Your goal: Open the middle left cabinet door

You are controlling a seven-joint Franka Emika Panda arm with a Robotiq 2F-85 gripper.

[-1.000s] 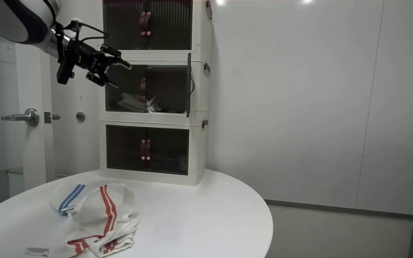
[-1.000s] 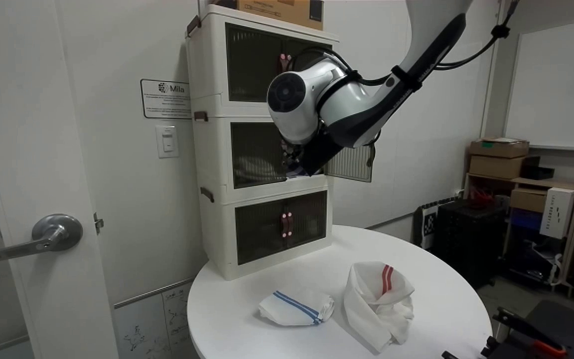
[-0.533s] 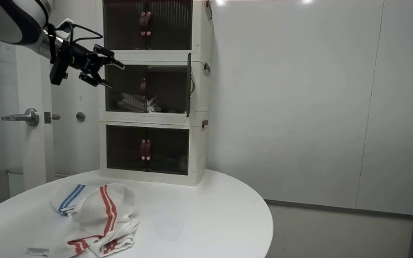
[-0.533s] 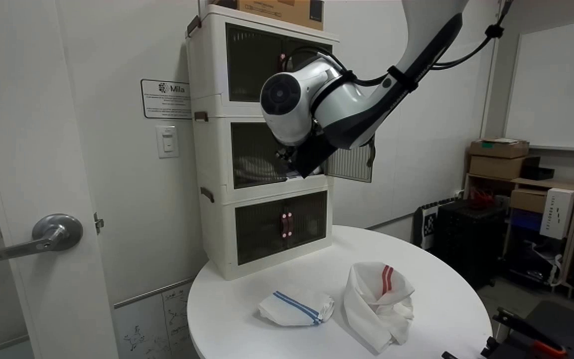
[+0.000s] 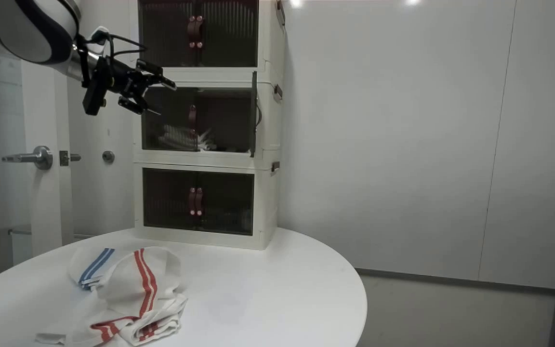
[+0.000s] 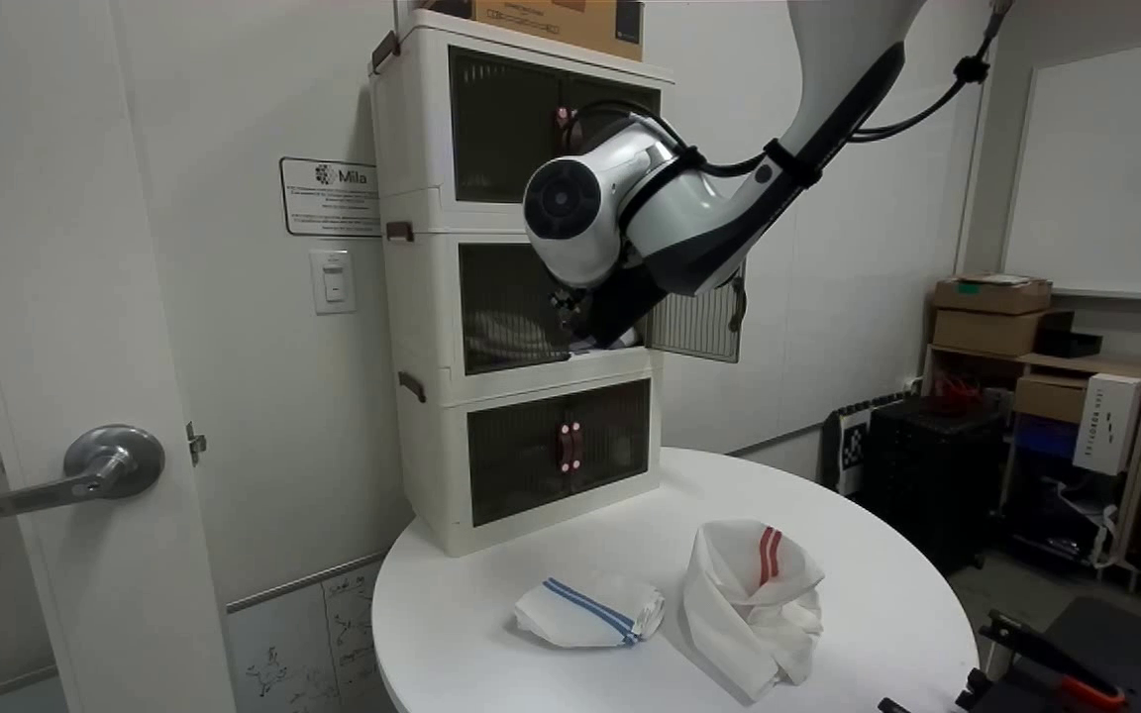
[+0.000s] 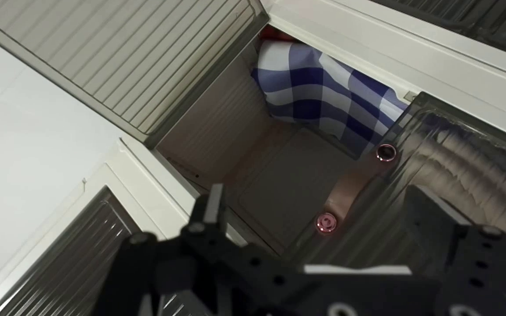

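Note:
The middle left cabinet door is a dark see-through panel, shut flush in its white frame; it also shows in an exterior view and the wrist view. Its reddish strap handle with two shiny pink studs sits at its inner edge. My gripper is open and empty in front of this door. In the wrist view, the gripper's fingers are wide apart, with the lower stud of the handle between them in the picture. They do not touch the handle. The arm hides the gripper in an exterior view.
The middle tier's right-hand door stands swung open. A blue-and-white checked cloth lies inside that tier. Top and bottom doors are shut. Towels with blue and red stripes lie on the round white table.
My gripper drew back from the cabinet half a second ago, then moved forward again to about its earlier place. It stays open. The doors and towels have not moved.

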